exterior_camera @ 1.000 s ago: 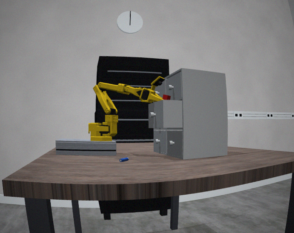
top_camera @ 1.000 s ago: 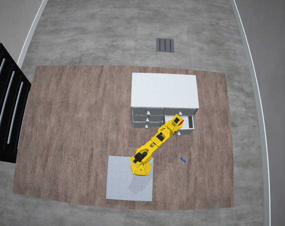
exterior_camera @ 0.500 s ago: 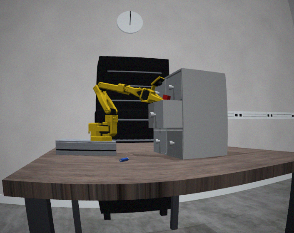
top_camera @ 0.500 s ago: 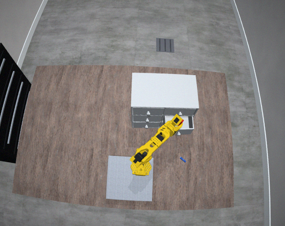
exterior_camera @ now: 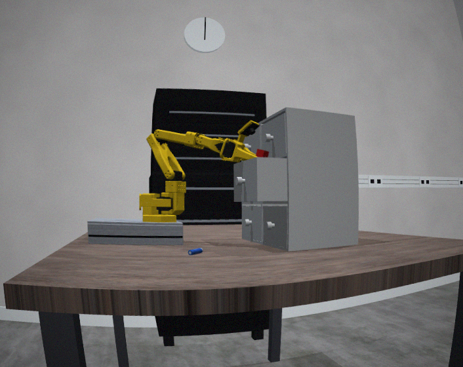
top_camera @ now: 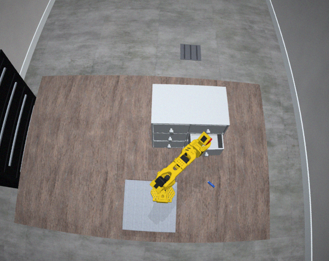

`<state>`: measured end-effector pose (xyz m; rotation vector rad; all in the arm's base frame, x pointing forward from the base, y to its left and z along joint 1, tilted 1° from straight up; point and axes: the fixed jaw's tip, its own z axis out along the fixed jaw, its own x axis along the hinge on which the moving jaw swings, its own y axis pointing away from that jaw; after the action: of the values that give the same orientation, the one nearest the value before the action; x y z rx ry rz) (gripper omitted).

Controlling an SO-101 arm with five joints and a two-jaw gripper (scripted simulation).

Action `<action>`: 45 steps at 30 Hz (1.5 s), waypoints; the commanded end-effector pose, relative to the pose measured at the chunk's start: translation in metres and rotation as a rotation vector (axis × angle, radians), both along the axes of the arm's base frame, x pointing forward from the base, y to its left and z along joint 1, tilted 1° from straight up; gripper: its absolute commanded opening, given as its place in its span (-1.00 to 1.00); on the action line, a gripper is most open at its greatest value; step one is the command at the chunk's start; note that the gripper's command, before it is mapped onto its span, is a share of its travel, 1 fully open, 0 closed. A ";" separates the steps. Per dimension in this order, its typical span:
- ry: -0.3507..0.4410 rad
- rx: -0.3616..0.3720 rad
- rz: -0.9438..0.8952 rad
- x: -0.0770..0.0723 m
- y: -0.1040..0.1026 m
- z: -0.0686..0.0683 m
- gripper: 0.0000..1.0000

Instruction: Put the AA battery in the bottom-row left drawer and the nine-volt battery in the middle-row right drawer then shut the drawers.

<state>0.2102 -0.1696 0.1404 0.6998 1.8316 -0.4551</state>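
Note:
The grey chest (top_camera: pixel 189 112) stands at the back of the table, with its middle-row right drawer pulled out; it also shows in the side view (exterior_camera: pixel 263 179). My gripper (top_camera: pixel 208 140) is shut on the red nine-volt battery (exterior_camera: pixel 262 153) and holds it just above that open drawer. The battery shows as a small red edge at the fingers in the top view (top_camera: pixel 209 140). The blue AA battery (top_camera: pixel 211 184) lies on the table to the right of my base, and in the side view (exterior_camera: pixel 195 251) in front of the chest.
The other drawers look shut, each with a white knob. My arm's base stands on a grey mat (top_camera: pixel 149 205). A black cabinet (top_camera: pixel 4 118) stands off the table's left edge.

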 end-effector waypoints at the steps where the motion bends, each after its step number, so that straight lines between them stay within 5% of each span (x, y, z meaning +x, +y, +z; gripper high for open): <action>1: -0.007 -0.011 0.011 0.001 0.003 0.001 -0.71; 39: -0.007 -0.011 0.011 0.001 0.003 0.001 -0.32; 45: -0.003 -0.017 0.013 0.002 0.002 0.016 -0.32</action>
<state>0.2105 -0.1697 0.1460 0.6953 1.8306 -0.4575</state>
